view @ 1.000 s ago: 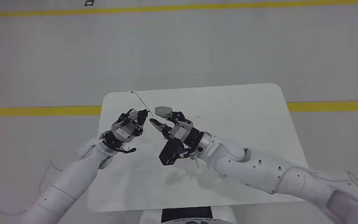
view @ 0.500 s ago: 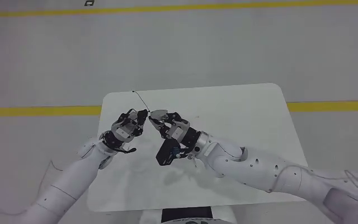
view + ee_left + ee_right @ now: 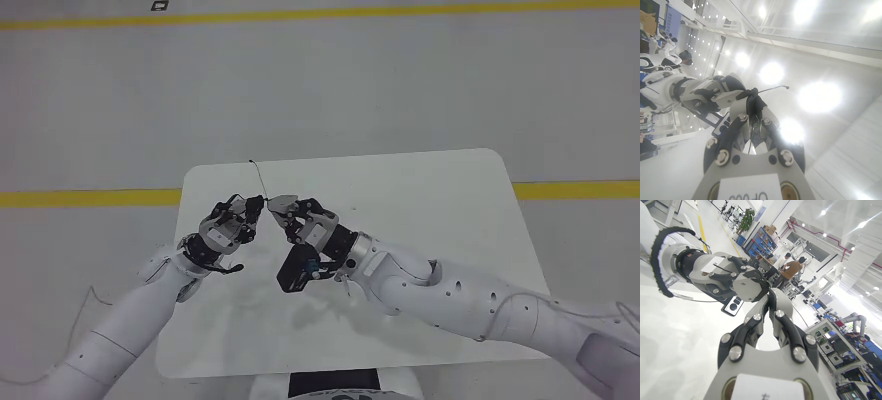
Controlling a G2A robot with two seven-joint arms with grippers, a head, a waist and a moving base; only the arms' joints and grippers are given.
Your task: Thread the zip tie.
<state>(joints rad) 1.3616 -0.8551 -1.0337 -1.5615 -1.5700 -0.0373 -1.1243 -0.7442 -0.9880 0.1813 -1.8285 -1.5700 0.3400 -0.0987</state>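
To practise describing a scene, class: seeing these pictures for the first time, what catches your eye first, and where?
The eye goes first to the left gripper and right gripper meeting tip to tip over the left part of the white table. Next comes the thin black zip tie pinched in the left gripper, its free end poking out toward the table's far edge.

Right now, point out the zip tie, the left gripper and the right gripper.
zip tie (image 3: 772, 88), left wrist view, on its thin free strap.
left gripper (image 3: 753, 98), left wrist view, between its fingertips.
right gripper (image 3: 769, 297), right wrist view, between its fingertips.
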